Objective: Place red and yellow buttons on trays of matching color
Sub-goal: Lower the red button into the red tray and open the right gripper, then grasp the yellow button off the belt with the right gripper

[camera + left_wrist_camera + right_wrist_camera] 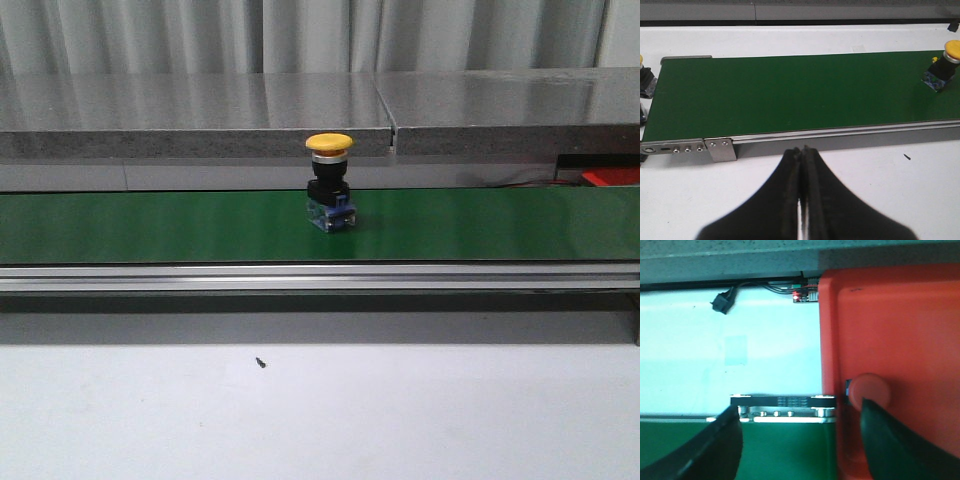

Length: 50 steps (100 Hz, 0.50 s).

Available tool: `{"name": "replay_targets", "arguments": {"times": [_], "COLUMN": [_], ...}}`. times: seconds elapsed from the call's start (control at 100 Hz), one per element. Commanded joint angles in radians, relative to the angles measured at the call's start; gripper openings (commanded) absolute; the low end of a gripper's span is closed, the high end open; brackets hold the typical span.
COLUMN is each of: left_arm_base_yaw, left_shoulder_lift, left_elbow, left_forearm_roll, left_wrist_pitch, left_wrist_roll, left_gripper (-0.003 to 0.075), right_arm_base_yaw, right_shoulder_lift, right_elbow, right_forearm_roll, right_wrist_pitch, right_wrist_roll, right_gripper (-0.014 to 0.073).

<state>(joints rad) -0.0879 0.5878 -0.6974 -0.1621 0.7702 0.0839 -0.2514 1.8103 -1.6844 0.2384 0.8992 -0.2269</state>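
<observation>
A: Start at the jaws. What do you see on your left gripper (802,150)?

B: You see its two black fingers pressed flat together, clenched on nothing. It hangs over the white desk (850,180), just on the near side of the green conveyor belt (790,95) and its metal side rail (840,134).

A: And your right gripper (800,412)?

B: Released, its fingers spread wide. One dark finger (715,445) sits over the belt's end; the other finger (900,440) sits over the red tray (890,330). A red button (869,390) rests inside that tray, right at the tip of that finger. You cannot tell whether the finger touches it.

A: Where is the yellow button (329,183)?

B: You find it upright on the belt, about midway along the desk's width, yellow cap up, black body and blue base below. In the left wrist view the same button (944,65) stands far along the belt.

A: Anything else?

B: Another yellow-capped button (645,75) shows partly, just off the belt's end on the desk's left side. A sliver of the red tray (612,177) peeks in at the desk's far right edge.
</observation>
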Motion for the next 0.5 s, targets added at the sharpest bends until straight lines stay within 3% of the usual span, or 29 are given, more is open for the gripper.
{"name": "replay_targets", "arguments": {"times": [0.0, 0.49], "left_arm_base_yaw": [-0.006, -0.006], "left_shoulder_lift": [0.002, 0.002], "left_elbow": [-0.027, -0.027], "left_forearm_roll": [-0.016, -0.016], "left_wrist_pitch": [-0.072, -0.072], "left_wrist_roll": [-0.010, -0.010], "left_gripper": [-0.0019, -0.0019], "right_arm_base_yaw": [0.019, 0.254], "right_shoulder_lift": [-0.106, -0.245], "right_elbow": [0.022, 0.185], "right_forearm_roll": [0.020, 0.027], "right_wrist_pitch": [-0.062, 0.014], "right_wrist_roll": [-0.030, -0.043], "right_gripper": [0.0507, 0.0498]}}
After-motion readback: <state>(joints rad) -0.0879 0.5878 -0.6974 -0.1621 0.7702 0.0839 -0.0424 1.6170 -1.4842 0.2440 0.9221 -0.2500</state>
